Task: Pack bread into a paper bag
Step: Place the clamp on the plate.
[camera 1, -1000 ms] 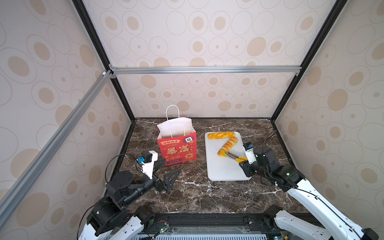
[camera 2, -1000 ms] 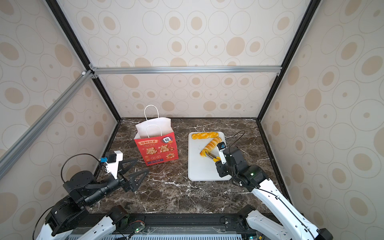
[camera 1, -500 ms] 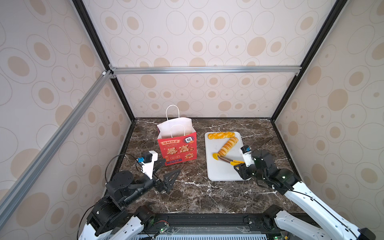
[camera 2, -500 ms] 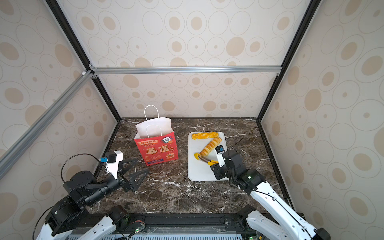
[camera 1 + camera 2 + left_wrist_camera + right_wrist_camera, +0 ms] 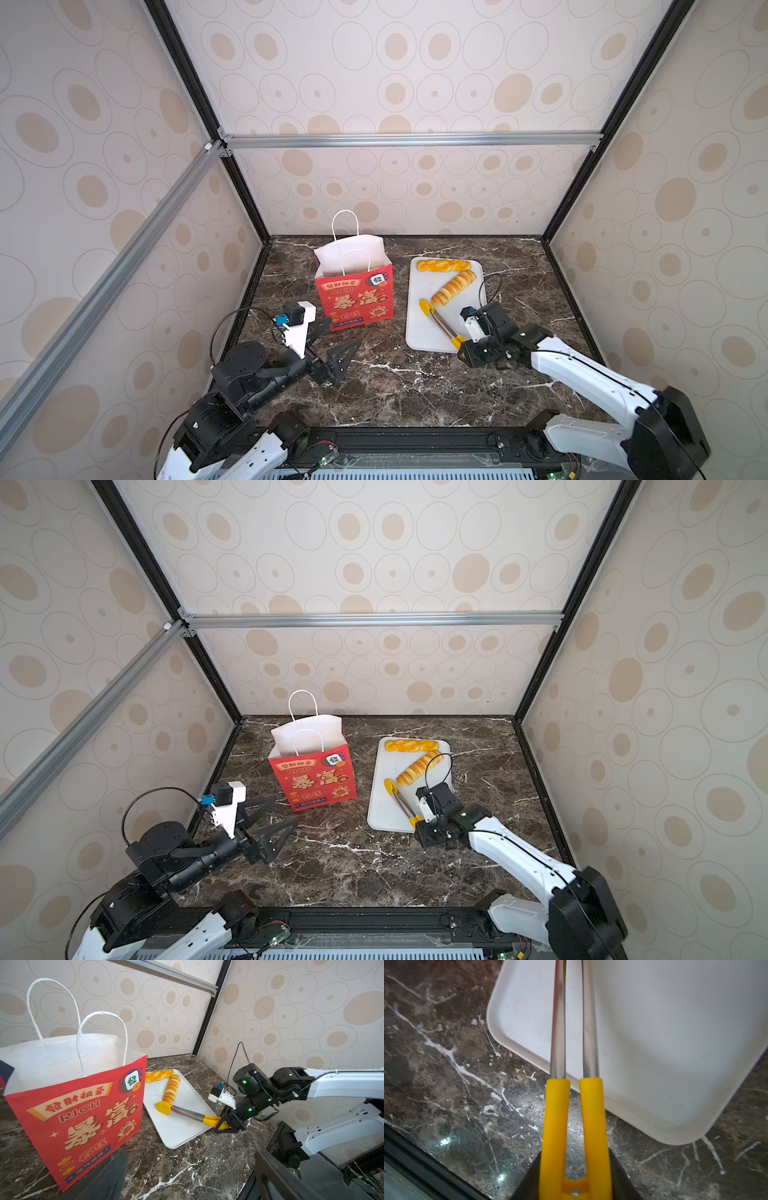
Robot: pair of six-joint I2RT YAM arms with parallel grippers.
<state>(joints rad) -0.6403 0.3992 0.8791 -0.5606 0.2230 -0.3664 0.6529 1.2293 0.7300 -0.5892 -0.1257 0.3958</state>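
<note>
Right gripper (image 5: 460,345) was clamped on yellow handle of tongs (image 5: 440,325). Tong arms were pinched close, and tips sat just beside near end of slanted bread stick (image 5: 454,287), apparently not around it. Stick's long axis ran from tips toward far right of tray (image 5: 420,340), at an angle to tongs. Second stick (image 5: 443,265) lay along tray's far edge. Bag (image 5: 358,300) stood upright left of tray. Left gripper (image 5: 285,810) was spread wide and empty near bag front. Right arm was nearer bread.
</note>
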